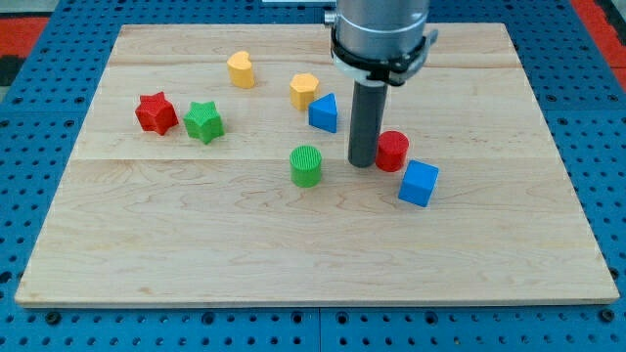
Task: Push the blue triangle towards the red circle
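My tip [363, 163] rests on the wooden desk [196, 244] near the middle of the board, a little toward the view's right. There is no pincer on this arm, only the straight dark rod, so it has hold of nothing. The red circle [393, 151], a short red cylinder, stands just beside the tip on the view's right, so close that I cannot tell whether they touch. The blue triangle [324, 112] sits up and to the view's left of the tip, near the rod's shaft but apart from it. A blue cube [419, 183] lies just below and right of the red circle, very near it. A green cylinder [306, 165] stands to the view's left of the tip, level with it and apart. Above the blue triangle, almost touching it, is a yellow hexagon [303, 90], and further left a yellow heart-like block [242, 69]. At the view's left, a red star [156, 112] and a green star [203, 121] sit side by side.
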You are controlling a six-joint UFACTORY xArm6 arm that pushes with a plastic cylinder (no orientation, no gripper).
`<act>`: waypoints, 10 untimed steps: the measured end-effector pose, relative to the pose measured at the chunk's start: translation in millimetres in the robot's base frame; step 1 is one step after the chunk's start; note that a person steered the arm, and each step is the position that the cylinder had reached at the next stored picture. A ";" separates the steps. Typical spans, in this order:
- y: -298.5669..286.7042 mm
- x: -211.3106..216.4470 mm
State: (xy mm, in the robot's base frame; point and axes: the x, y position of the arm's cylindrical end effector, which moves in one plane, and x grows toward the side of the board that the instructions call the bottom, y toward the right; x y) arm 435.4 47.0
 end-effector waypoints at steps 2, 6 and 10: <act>-78.8 -11.4; -115.2 -80.6; -78.4 -64.1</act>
State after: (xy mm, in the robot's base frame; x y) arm 371.3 -31.4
